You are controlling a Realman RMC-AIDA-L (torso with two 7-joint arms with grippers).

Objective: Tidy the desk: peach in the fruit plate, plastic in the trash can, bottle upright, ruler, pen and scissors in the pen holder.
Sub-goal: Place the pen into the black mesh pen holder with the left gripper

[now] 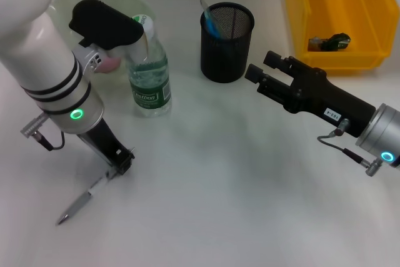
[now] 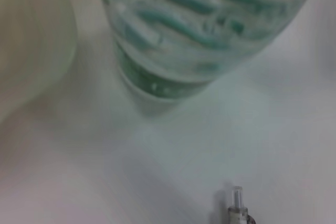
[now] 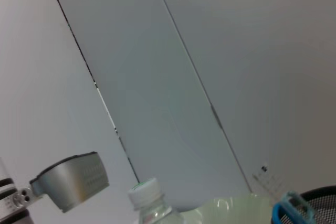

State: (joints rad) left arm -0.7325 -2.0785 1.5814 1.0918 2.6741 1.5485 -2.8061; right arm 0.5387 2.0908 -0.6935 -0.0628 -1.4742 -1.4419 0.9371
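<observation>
A silver pen (image 1: pixel 80 203) lies flat on the white tabletop (image 1: pixel 237 204) near its front left corner, slim and grey with a pale middle band, its tip pointing toward the front left corner. It looks light, stiff and smooth, so it may roll or slip; the best hold is probably across the barrel at its middle, squeezed crosswise. The left pincer (image 1: pixel 123 162) has just closed on the pen's upper end, fingers low to the tabletop; whether they are parted or touch the pen cannot be told. An upright clear bottle (image 1: pixel 149 73) with a green label stands toward the back left, next to a pale green plate (image 1: pixel 62 5). The black mesh holder (image 1: pixel 227 42) stands at back centre. The right pincer (image 1: pixel 261 72) hovers beside it, fingers spread, holding nothing.
</observation>
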